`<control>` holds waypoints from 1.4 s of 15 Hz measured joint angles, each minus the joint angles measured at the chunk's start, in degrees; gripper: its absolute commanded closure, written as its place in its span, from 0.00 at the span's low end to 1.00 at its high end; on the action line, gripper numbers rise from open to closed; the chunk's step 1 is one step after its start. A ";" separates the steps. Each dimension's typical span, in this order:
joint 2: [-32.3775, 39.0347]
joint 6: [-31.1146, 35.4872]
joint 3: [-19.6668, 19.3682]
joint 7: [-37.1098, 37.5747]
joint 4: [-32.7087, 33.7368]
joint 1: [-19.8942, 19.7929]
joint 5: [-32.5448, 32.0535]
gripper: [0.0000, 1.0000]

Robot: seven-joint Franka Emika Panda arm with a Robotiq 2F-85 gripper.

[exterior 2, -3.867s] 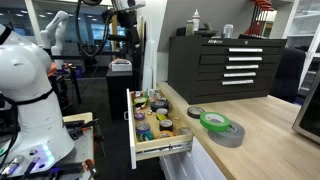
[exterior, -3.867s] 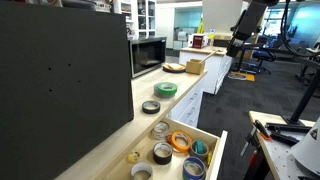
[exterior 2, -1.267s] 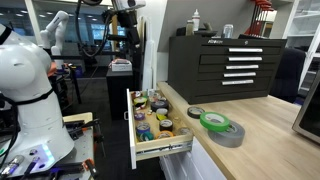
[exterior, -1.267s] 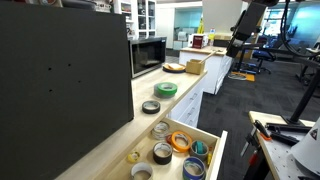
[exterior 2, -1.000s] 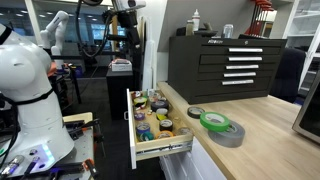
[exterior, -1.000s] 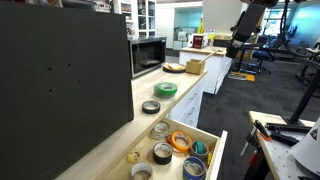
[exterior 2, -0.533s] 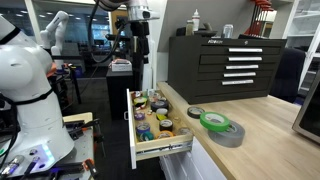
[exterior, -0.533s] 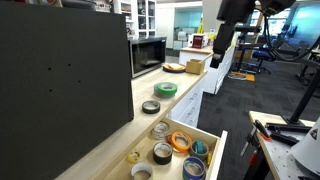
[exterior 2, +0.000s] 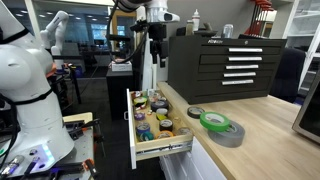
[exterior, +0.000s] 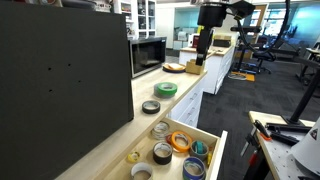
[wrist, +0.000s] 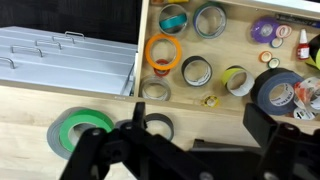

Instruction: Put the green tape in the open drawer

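— wooden countertop [exterior: 140, 128] in view? where's the green tape [wrist: 70, 122]?
— yes. it lies flat on a grey roll [exterior 2: 228, 136] near the counter's front edge, just beside the corner where the open drawer [exterior: 219, 150] pulls out. a black roll [exterior: 150, 108] sits close by it on the drawer side.
— and the gripper [exterior 2: 157, 58]?
— i've got it hanging high above the counter, pointing down, well apart from the tape. in the wrist view its fingers [wrist: 95, 160] stand spread at either side of the picture with nothing between them. the drawer below holds many rolls, an orange roll [wrist: 150, 50] among them.
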 measured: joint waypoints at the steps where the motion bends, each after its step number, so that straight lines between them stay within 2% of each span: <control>1: 1.37 0.00 -0.94 -2.90 0.98 -0.02 -0.55 0.00; 5: 7.24 0.55 -4.31 -13.95 4.95 -0.12 -2.56 0.00; 7: 9.74 1.05 -5.02 -16.92 6.78 -0.23 -3.62 0.00; 18: 11.65 1.12 -5.05 -17.74 8.03 -0.34 -3.37 0.00; 21: 13.57 3.06 -5.07 -18.17 8.11 -0.36 -2.82 0.00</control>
